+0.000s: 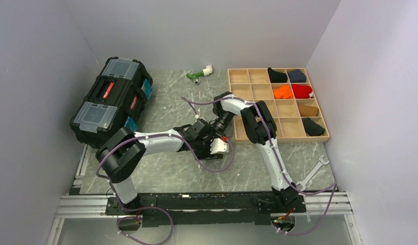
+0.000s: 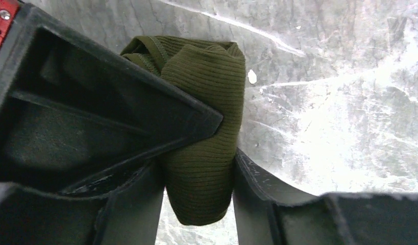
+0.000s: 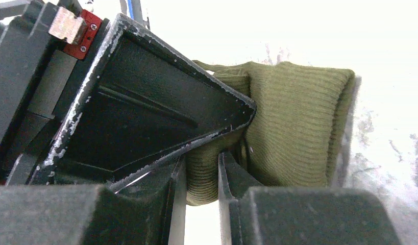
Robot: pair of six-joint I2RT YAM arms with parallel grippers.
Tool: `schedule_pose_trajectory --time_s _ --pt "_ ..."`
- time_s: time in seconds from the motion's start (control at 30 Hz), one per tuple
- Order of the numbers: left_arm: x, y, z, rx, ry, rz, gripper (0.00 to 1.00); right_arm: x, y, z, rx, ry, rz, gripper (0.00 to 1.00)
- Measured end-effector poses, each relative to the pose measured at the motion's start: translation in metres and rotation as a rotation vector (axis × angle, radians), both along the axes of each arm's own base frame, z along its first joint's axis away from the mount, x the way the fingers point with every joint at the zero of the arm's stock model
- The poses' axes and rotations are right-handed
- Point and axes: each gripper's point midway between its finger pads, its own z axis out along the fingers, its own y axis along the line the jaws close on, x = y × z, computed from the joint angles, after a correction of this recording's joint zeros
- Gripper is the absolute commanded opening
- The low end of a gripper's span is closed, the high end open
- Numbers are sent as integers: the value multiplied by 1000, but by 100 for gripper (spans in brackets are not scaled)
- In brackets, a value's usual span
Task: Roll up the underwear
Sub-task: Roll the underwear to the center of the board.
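The underwear (image 2: 204, 102) is a dark olive-green ribbed bundle, folded over on the grey marbled table. In the left wrist view it sits between the fingers of my left gripper (image 2: 199, 171), which is closing on its lower end. In the right wrist view my right gripper (image 3: 202, 173) is shut on a narrow fold of the underwear (image 3: 293, 127). The waistband is hidden. In the top view both grippers meet mid-table, the left gripper (image 1: 204, 142) and the right gripper (image 1: 216, 130) close together, and they cover the cloth.
A black toolbox (image 1: 112, 99) stands at the back left. A wooden cell tray (image 1: 280, 139) at the back right holds black, blue, orange, red and brown cloth rolls. A wrench (image 1: 314, 173) lies at the right front. A green-and-white item (image 1: 199, 74) lies at the back.
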Motion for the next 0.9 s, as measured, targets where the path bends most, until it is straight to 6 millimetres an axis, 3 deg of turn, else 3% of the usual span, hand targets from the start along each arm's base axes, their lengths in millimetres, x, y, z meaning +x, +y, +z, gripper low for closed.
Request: schedule_pose_trajectory --time_s 0.2,0.37,0.53,0.9 --pt "2 -3 -2 12 24 13 23 -1 -2 -1 -13 6 -2 4" --pt "1 -2 -2 17 36 15 0 -1 -3 0 -21 10 -4 14" --pt "1 -3 -3 23 50 13 0 0 -4 1 -30 9 -13 33" --pt "5 -12 -3 8 59 -6 0 17 -18 7 -47 -108 -6 42"
